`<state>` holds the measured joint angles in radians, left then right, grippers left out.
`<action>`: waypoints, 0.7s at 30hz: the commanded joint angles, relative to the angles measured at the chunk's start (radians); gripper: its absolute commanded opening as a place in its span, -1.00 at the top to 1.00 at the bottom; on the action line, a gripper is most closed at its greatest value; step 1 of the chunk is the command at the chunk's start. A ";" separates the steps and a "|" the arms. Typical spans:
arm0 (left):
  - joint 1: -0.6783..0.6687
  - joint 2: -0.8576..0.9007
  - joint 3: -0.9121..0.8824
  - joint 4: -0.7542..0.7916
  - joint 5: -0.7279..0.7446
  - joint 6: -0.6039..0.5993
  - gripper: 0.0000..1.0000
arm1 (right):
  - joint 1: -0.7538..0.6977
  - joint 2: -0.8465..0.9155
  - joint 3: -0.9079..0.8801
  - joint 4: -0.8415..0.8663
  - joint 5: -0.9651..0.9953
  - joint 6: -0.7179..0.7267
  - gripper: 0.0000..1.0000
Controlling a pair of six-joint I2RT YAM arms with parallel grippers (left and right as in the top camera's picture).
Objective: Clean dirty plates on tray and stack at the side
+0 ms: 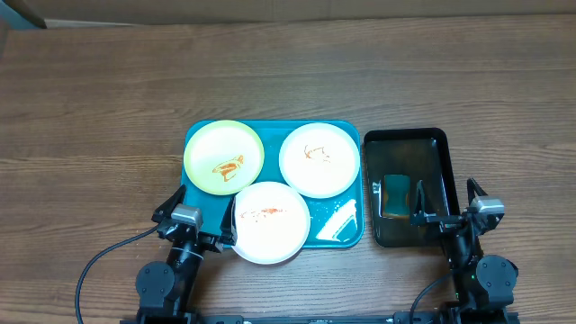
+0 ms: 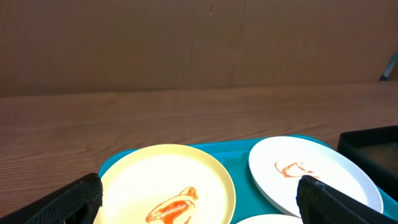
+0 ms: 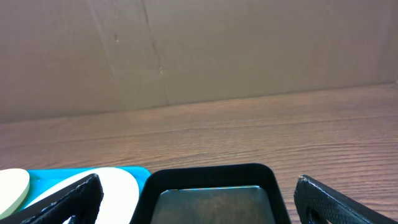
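Overhead: left end effector (image 1: 198, 221) and right end effector (image 1: 447, 214) apart; sponge (image 1: 394, 196) in black tray (image 1: 405, 135).

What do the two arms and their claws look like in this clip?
The left arm and right arm are black with rounded joints. The left claw and right claw have broad black fingers and a small grey block on top. Thin black cables loop beside each.

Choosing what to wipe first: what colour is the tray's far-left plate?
The far-left plate is pale yellow-green with an orange-brown sauce smear; clearest overhead.
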<state>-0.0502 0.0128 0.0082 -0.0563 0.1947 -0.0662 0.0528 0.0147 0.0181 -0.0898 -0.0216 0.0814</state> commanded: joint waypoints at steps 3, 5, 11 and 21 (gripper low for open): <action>0.005 -0.008 -0.003 0.000 0.012 0.029 -0.99 | -0.005 -0.012 -0.010 0.007 -0.001 -0.003 -1.00; 0.005 -0.008 -0.003 0.000 0.013 0.029 -1.00 | -0.005 -0.012 -0.010 0.007 -0.002 -0.003 -1.00; 0.005 -0.008 -0.003 0.002 0.013 0.018 -1.00 | -0.005 -0.012 -0.010 0.008 -0.001 0.000 -1.00; 0.005 -0.005 0.047 -0.073 -0.015 -0.109 -1.00 | -0.003 -0.011 0.017 -0.045 -0.009 0.132 -1.00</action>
<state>-0.0502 0.0128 0.0128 -0.0772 0.1932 -0.1459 0.0528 0.0143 0.0189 -0.1078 -0.0231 0.1303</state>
